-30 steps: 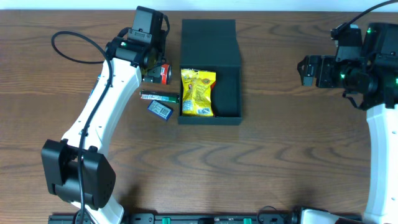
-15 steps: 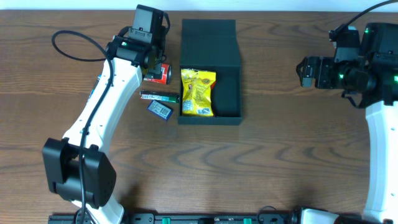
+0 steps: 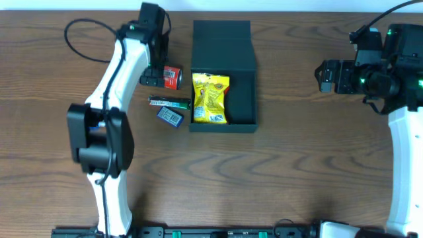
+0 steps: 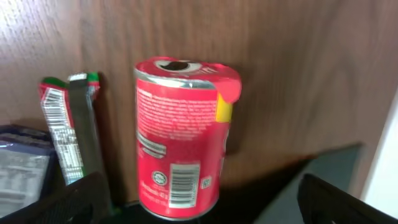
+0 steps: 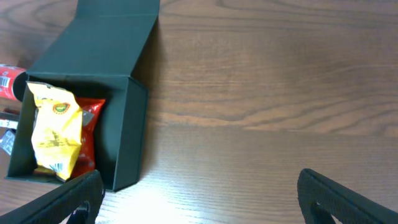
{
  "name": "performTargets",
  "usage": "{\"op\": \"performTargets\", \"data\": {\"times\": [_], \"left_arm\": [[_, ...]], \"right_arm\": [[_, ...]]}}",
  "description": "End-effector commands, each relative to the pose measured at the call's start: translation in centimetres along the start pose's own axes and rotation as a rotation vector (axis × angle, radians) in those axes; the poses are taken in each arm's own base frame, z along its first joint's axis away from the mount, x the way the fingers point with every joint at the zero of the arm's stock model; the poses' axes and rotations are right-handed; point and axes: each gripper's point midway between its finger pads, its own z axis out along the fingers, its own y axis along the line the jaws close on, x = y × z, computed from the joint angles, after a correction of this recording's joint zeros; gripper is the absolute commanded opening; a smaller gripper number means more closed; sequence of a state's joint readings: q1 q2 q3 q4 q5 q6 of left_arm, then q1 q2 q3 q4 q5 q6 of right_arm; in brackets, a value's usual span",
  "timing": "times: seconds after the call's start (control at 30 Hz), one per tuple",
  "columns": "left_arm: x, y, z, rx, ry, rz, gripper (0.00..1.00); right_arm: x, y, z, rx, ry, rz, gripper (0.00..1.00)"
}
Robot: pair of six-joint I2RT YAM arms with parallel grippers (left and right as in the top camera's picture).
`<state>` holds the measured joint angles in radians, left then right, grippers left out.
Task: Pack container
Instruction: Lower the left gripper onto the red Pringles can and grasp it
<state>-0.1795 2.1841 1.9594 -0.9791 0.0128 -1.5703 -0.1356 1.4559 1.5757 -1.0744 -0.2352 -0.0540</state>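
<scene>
The container (image 3: 246, 99) is a black box with its flap lid (image 3: 222, 43) folded back. A yellow packet (image 3: 210, 98) lies inside on a red one (image 5: 93, 121). Just left of the container, a red can (image 3: 173, 77) lies on its side. My left gripper (image 3: 158, 75) hangs over the can, open. In the left wrist view the can (image 4: 180, 143) reaches between the wide-spread fingers (image 4: 81, 199) without touching either. My right gripper (image 3: 324, 76) is open over bare wood to the right of the container (image 5: 124, 118) and holds nothing.
A green bar (image 3: 168, 102) and a small blue packet (image 3: 170, 116) lie on the table in front of the can, close to the container's left wall. Both show at the left edge of the left wrist view, the green bar (image 4: 71, 127) nearest the can.
The left arm has folded up: its elbow swung in and its wrist came down toward the table. The can has stayed in place. The right arm has not moved.
</scene>
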Motion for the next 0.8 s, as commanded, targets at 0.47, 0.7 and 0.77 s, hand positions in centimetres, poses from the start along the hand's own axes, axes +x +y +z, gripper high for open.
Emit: {"op": "performTargets", "data": {"times": [0.47,0.7,0.77], "left_arm": [[0.2,0.1,1.3,-0.132,0.048,0.054,1.00],[0.2,1.6,3.5,-0.206,0.046,0.077,0.95],[0.3,1.8,4.1,-0.218,0.051,0.077,0.94]], "right_arm": [[-0.4,-0.1,-0.1,-0.004,-0.013,0.019,0.99],[-0.2,-0.1,-0.1,-0.004,-0.006,0.021,0.99],[-0.1,-0.1,-0.1,-0.005,-0.001,0.022,0.99]]}}
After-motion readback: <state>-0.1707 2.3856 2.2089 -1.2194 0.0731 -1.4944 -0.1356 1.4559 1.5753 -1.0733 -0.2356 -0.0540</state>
